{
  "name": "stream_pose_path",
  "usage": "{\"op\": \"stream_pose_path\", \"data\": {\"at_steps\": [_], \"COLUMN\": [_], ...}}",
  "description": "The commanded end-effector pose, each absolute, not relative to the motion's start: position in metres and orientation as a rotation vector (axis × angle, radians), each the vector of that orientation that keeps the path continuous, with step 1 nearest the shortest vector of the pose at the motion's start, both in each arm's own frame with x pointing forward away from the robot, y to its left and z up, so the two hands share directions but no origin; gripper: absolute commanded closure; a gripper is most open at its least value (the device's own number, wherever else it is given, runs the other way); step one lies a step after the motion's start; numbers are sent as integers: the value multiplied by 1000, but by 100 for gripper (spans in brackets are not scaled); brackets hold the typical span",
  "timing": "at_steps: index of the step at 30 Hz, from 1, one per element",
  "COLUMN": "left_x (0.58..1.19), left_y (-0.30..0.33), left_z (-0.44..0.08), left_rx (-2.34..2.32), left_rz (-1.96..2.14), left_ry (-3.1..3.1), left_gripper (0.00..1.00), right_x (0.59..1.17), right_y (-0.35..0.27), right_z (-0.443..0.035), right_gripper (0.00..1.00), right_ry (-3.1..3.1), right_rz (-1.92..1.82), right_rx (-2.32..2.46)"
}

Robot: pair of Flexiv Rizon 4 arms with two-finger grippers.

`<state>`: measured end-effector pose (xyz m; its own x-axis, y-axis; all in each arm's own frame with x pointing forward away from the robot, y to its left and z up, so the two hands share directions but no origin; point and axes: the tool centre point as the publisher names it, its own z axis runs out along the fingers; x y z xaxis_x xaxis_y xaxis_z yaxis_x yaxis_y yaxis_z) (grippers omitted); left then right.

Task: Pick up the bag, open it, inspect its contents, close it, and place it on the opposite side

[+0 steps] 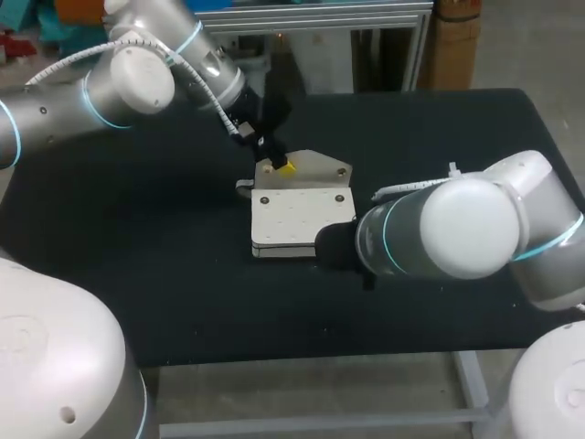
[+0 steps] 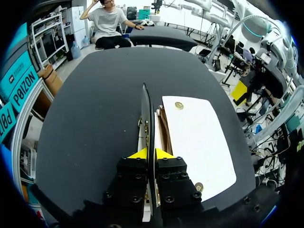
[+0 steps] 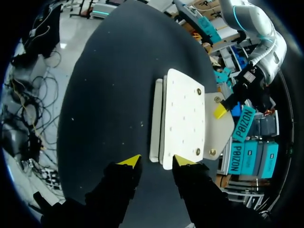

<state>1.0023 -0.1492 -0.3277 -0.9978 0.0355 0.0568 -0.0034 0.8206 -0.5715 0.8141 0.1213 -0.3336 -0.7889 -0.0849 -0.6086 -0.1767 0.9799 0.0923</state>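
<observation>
One white bag point(image 1: 302, 219) lay on one black table point(image 1: 137, 238); left gripper point(image 2: 151, 153) clamped its flap point(image 1: 322, 166), right gripper point(image 3: 156, 161) gaped at its right.

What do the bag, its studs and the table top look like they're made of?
Bag: stiff, smooth off-white leather or an imitation, going by its matte, flat panels; the flap stands unbent, pinched in the left gripper. Studs: gold-toned metal, by the glint. Table: matte black surface, perhaps cloth or a rubber mat; I cannot tell which.
</observation>
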Motion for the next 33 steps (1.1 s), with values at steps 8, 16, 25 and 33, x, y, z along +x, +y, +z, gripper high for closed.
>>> {"op": "stream_pose_path", "data": {"at_steps": [8,16,25,33], "left_x": [1005,1006,1007,1007], "left_y": [-153,-157,-161,-160], "left_z": [-335,-342,-346,-349], "left_rx": [-40,-59,-96,-96], "left_rz": [900,850,834,827], "left_ry": [-2908,-2907,-2892,-2884], "left_gripper": [100,100,100,100], "right_x": [831,843,854,863], "right_y": [128,126,127,128], "right_z": [-364,-373,-379,-380], "right_gripper": [58,63,64,66], "right_ry": [2378,2390,2396,2392], "right_rz": [231,222,219,215], "right_rx": [-188,-169,-159,-145]}}
